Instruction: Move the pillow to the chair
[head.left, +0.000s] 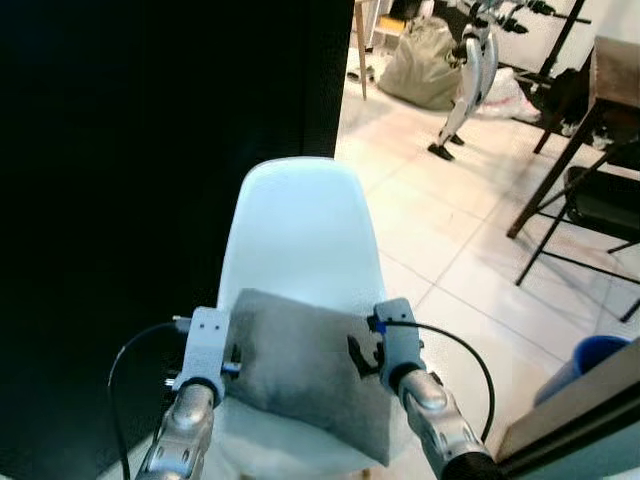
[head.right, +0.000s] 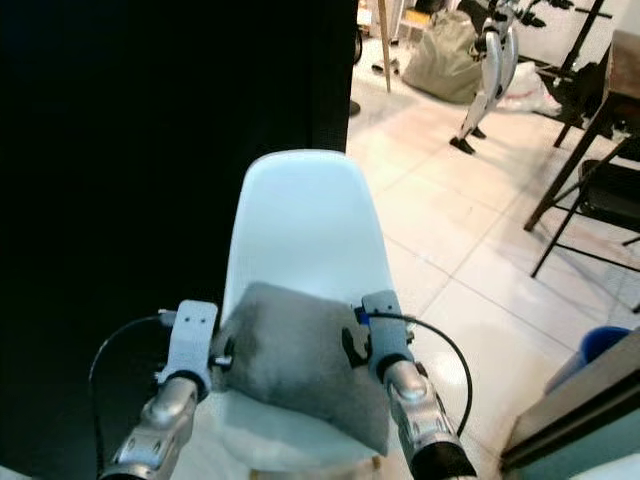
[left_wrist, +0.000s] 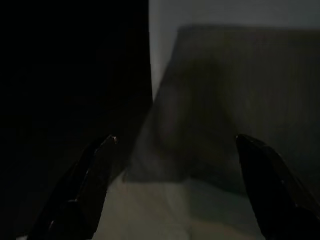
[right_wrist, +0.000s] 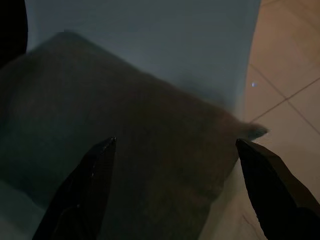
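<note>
Pillow (head.left: 305, 365), soft grey fabric, on smooth white moulded chair (head.left: 298, 225)

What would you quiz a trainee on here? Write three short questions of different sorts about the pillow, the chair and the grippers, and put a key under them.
1. True or false: the grey pillow lies on the seat of the white chair.
2. Multiple choice: how do the fingers of the left gripper and the right gripper stand in the wrist views? A) clamped on the pillow B) spread apart, with nothing between them C) closed on the chair's back
3. Short answer: on which side of the pillow is each gripper in the head views?

Key
1. True.
2. B.
3. The left gripper is at the pillow's left edge, the right gripper at its right edge.
</note>
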